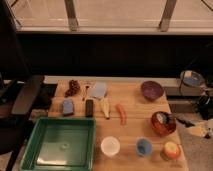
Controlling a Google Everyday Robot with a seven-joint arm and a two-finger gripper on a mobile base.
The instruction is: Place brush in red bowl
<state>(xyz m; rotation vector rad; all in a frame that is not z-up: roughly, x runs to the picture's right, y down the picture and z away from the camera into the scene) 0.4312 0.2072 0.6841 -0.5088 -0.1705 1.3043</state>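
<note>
Brush apparently inside red bowl, gripper right of the table

- the gripper sits dark at the right edge, beside the wooden table;
- far behind it, bright windows with slanted bars;
- beneath them, a dark wall;
- well to its left, a black chair

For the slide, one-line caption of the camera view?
Brush lies in red bowl; gripper off the table's right edge.
</note>
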